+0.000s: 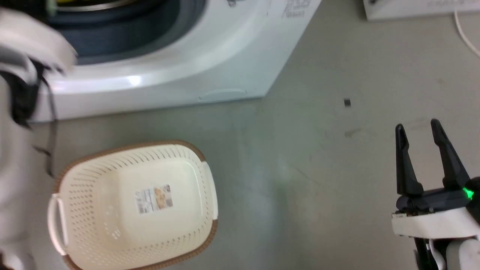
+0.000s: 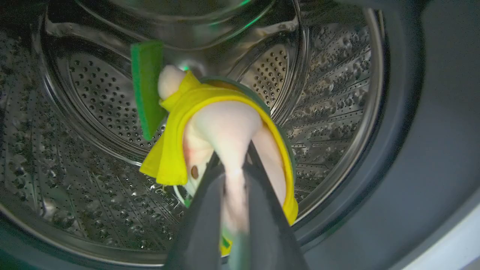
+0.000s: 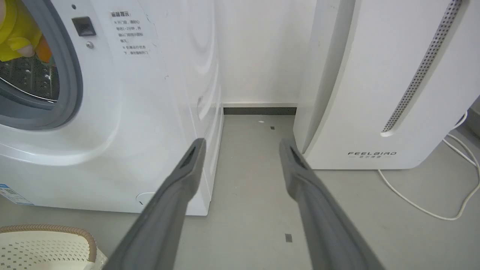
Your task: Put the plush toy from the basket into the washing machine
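Note:
My left gripper (image 2: 234, 157) is shut on the plush toy (image 2: 217, 123), which hangs inside the washing machine's steel drum (image 2: 93, 93); its peach head, yellow body and a green piece show. In the right wrist view the plush toy (image 3: 17, 33) appears through the washing machine's (image 3: 142, 112) grey-gasketed porthole. The head view has the washing machine (image 1: 180, 56) at the top and my pale left forearm (image 1: 22, 41) reaching into it. The basket (image 1: 135, 206) sits on the floor below with nothing but its paper label inside. My right gripper (image 1: 418, 129) stands open at the lower right, holding nothing.
A white FEELBIRD-marked appliance (image 3: 375, 93) stands right of the washer, with a narrow floor gap between them. A white cable (image 3: 431, 195) trails on the floor by it. Grey floor (image 1: 318, 168) spreads between the basket and my right gripper.

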